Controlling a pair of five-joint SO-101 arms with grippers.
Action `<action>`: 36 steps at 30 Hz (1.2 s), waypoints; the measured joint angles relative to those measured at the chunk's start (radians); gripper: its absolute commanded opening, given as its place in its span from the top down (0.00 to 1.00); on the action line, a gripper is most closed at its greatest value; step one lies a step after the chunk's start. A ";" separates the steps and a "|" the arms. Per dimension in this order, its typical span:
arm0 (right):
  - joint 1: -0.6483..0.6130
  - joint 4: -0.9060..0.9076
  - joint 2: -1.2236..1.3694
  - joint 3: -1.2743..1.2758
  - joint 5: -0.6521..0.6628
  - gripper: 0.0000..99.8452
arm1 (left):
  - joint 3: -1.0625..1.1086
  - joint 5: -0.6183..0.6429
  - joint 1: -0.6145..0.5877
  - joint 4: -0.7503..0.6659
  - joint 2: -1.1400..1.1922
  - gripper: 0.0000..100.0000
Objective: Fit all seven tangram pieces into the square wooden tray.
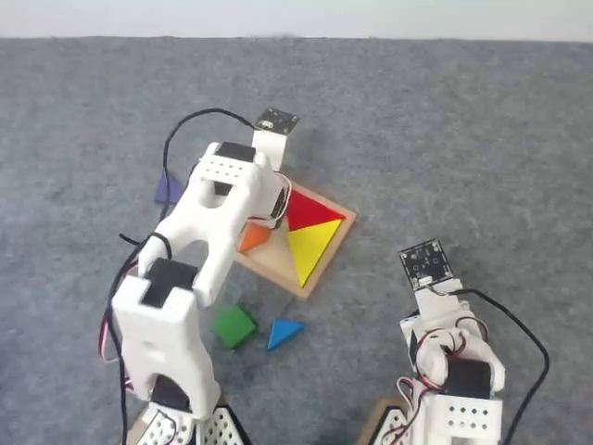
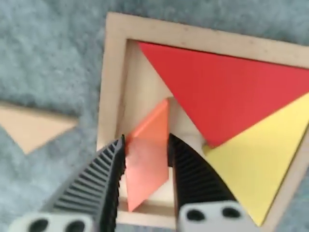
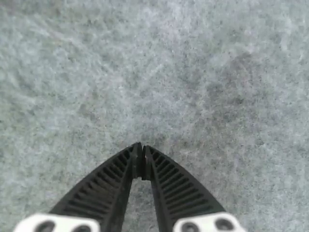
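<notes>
From where I stand, the left arm leans over the square wooden tray (image 1: 321, 269), which sits near the middle of the grey felt-covered table (image 1: 482, 139). Two pieces already lie flat in the tray: a large red triangle (image 2: 227, 92) and, touching it along one edge, a large yellow triangle (image 2: 260, 164).

The left pincer (image 2: 145, 140) is clamped on a flat orange piece (image 2: 147, 174), one ribbed black finger on each side of it. The piece hangs over the bare wood of the tray, next to the red triangle's corner. A pale tan triangle (image 2: 29, 128) rests on the felt just outside the tray's rim.

Closer to the arm bases, a green square block (image 1: 233, 325) and a small blue triangle (image 1: 283, 332) lie side by side on the table, apart from the tray. A small purple piece (image 1: 167, 190) lies on the far side of the left arm.

The right arm is drawn back near its base, well apart from the tray. The right pincer (image 3: 141, 152) is closed tip to tip with nothing between its fingers, above bare felt.
</notes>
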 measured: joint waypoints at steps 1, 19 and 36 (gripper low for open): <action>0.000 0.000 0.000 0.000 0.000 0.99 | 0.031 0.000 -0.002 0.002 -0.029 0.99; 0.002 0.000 0.000 0.000 0.000 0.99 | 0.368 -0.064 -0.006 -0.025 -0.473 0.83; 0.000 0.000 0.000 0.000 0.000 0.99 | 0.035 -0.072 -0.006 0.008 0.008 0.91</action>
